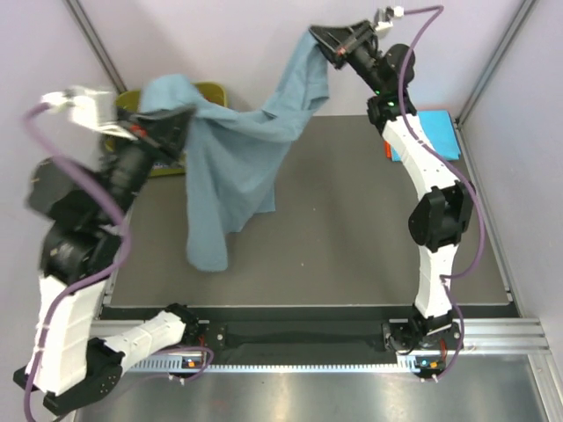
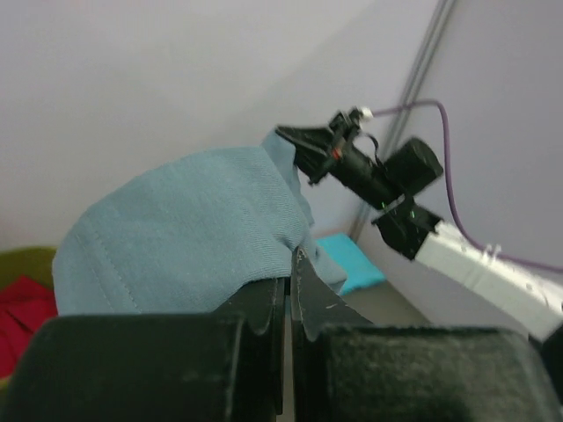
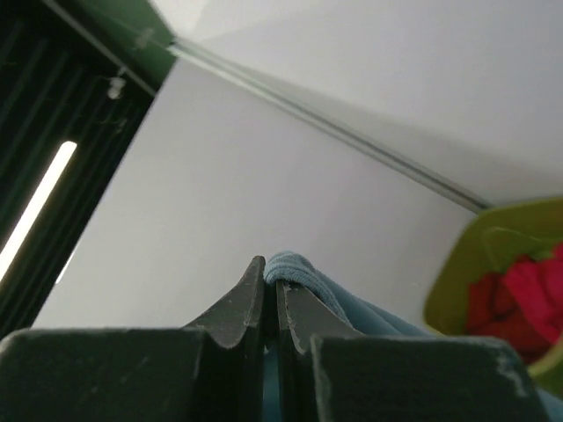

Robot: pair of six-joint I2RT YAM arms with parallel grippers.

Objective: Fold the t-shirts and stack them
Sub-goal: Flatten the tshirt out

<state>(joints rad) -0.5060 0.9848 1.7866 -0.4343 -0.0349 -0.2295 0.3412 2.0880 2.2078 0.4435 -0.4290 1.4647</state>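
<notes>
Two claws are in view, and both are pressed together on cloth. The left claw (image 2: 288, 281) pinches one edge of the single dusty grey-blue cotton t-shirt (image 1: 229, 167), and the fabric bulges up and over its fingers. The right claw (image 3: 271, 281) pinches a rolled fold of the same garment between its fingertips, lower and farther back. The t-shirt is off the surface and spans the gap between the two claws. Its upper edge sags between the grip points, and its body hangs down over the left half of the dark desk (image 1: 352, 229). It cannot be told whether the lowest hem touches the desk. There is one container: an olive-green plastic bin (image 3: 479, 251), at the far left corner behind the left claw and partly hidden by the hanging cloth. It holds one crumpled red t-shirt (image 3: 515, 299); any further contents cannot be made out. One bright cyan t-shirt (image 1: 437, 132) lies flat at the far right edge of the desk, well apart from the bin. One strip of orange cloth (image 1: 388, 149) shows at its left border.
</notes>
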